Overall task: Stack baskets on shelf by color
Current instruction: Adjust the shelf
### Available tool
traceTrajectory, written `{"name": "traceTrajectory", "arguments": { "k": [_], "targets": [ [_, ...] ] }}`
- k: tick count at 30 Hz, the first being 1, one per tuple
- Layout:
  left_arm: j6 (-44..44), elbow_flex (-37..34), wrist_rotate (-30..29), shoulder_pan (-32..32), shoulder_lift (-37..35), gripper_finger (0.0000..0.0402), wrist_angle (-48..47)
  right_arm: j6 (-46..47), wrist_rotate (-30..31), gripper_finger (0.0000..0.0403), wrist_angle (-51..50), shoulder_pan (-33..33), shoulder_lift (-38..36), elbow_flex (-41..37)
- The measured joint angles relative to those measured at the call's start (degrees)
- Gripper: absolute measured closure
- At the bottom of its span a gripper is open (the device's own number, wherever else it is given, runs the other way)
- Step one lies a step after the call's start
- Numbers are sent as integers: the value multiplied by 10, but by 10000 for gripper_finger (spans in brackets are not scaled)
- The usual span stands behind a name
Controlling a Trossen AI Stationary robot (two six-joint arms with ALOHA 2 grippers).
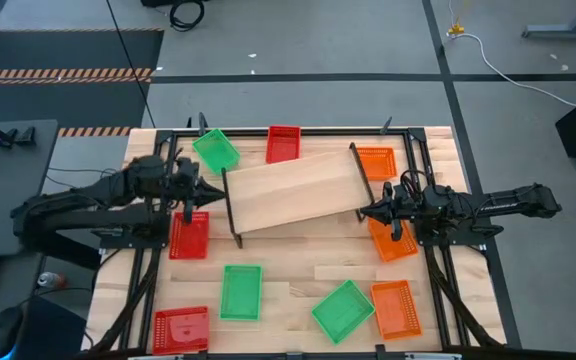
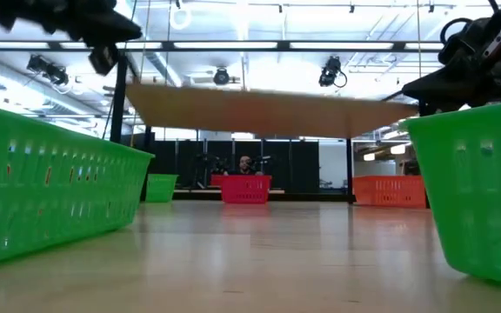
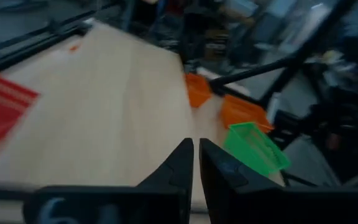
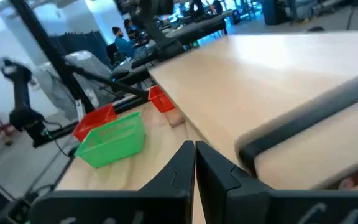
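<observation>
- From overhead I see the shelf (image 1: 293,190) lying slantwise across the upper middle of the table (image 1: 298,275), and nothing is stacked on it.
- My left gripper (image 1: 211,191) sits at the shelf's left end, fingers pinched together with nothing between them; the left wrist view (image 3: 196,163) confirms that.
- My right gripper (image 1: 366,212) is at the shelf's right end, likewise clenched and empty (image 4: 194,163).
- Baskets ring the shelf: a green basket (image 1: 215,150), a red basket (image 1: 283,143) and an orange basket (image 1: 376,162) along the upper edge of the table.
- Another red basket (image 1: 189,236) lies just below the left gripper, and another orange one (image 1: 393,240) below the right.
- Lower frame: green (image 1: 240,292), green (image 1: 343,310), orange (image 1: 396,308), red (image 1: 180,329).
</observation>
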Motion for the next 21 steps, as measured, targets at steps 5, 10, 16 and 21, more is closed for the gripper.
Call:
{"name": "traceTrajectory", "arguments": {
  "k": [5,10,16,21],
  "targets": [
    [40,114,-36,0,65,373,-62,-16,62,383,59,-2,2,0],
    [68,179,-79,0,106,367,-69,-69,68,383,93,-2,3,11],
    [12,224,-105,0,164,363,-70,-103,75,383,62,-7,30,94],
    [-115,234,-101,0,205,367,-33,-104,76,383,-46,-25,88,210]
  ]
}}
